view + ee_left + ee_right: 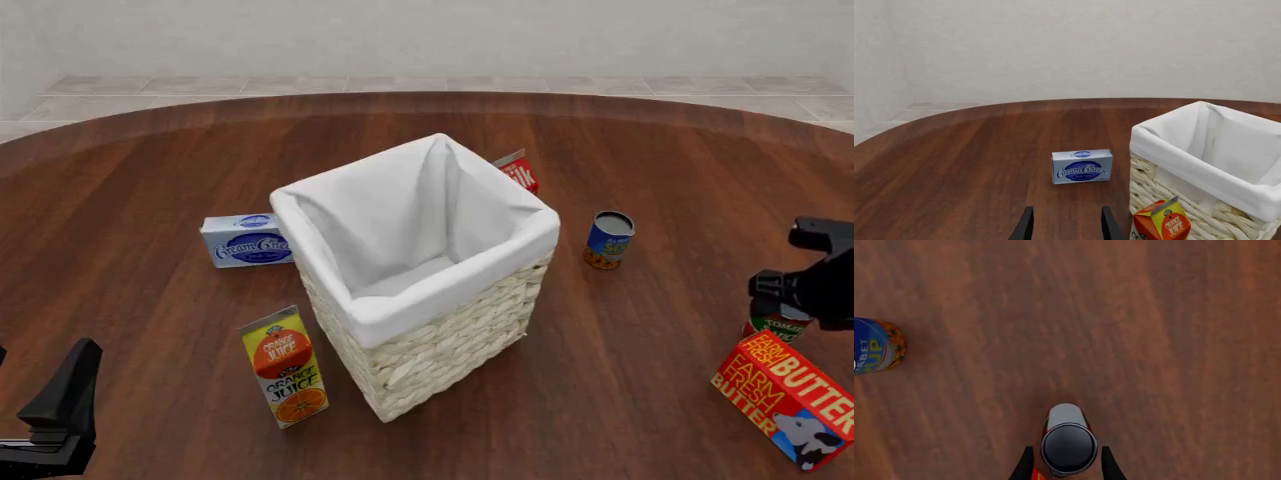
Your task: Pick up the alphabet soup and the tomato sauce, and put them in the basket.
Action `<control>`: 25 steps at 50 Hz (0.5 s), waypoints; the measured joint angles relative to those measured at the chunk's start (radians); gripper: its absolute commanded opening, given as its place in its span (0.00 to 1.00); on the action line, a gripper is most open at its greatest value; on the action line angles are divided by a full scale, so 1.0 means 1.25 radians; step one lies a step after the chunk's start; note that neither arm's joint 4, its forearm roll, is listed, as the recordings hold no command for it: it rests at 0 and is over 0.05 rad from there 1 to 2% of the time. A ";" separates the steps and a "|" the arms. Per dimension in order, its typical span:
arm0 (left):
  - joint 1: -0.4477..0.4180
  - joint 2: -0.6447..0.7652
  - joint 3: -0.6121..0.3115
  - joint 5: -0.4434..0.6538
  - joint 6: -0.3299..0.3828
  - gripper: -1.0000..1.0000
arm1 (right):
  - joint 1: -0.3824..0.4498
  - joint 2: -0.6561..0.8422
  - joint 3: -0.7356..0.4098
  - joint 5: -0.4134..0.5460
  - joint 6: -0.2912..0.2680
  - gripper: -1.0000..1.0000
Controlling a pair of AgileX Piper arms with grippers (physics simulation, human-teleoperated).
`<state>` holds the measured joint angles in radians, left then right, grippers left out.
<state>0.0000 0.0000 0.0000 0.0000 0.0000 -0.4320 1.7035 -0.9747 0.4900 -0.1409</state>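
The blue can (874, 345) shows "BET" and "UP" on its label, so it is the alphabet soup (610, 240); it stands upright right of the basket (400, 310). The red and green can, the tomato sauce (1067, 445), stands at the table's right side (777, 325). My right gripper (1067, 450) is open, with one finger on each side of this can's grey top. It hangs just above the can in the front view (801, 290). My left gripper (1066, 225) is open and empty, low at the near left (60, 400). The basket's white-lined rim (1201, 165) holds nothing visible.
A cream cheese box (247, 240) lies left of the basket. An orange juice carton (284, 365) stands at the basket's near left corner. A butter box (787, 400) lies just in front of the tomato sauce. A red carton (518, 170) peeks out behind the basket.
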 measured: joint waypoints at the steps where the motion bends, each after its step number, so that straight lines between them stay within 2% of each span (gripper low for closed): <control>1: 0.000 0.000 0.000 0.000 0.000 1.00 | 0.000 0.001 0.000 -0.001 -0.001 1.00; 17: 0.000 0.000 0.000 0.000 0.000 1.00 | 0.000 0.014 0.005 -0.014 -0.003 1.00; 18: 0.000 0.000 0.000 0.000 0.000 1.00 | 0.001 0.014 0.005 -0.014 -0.003 0.00; 25: 0.000 0.000 0.000 0.000 0.000 1.00 | 0.003 0.013 0.004 -0.014 -0.013 0.00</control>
<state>0.0000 0.0000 0.0000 0.0000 0.0000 -0.4286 1.7193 -0.9700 0.4719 -0.1568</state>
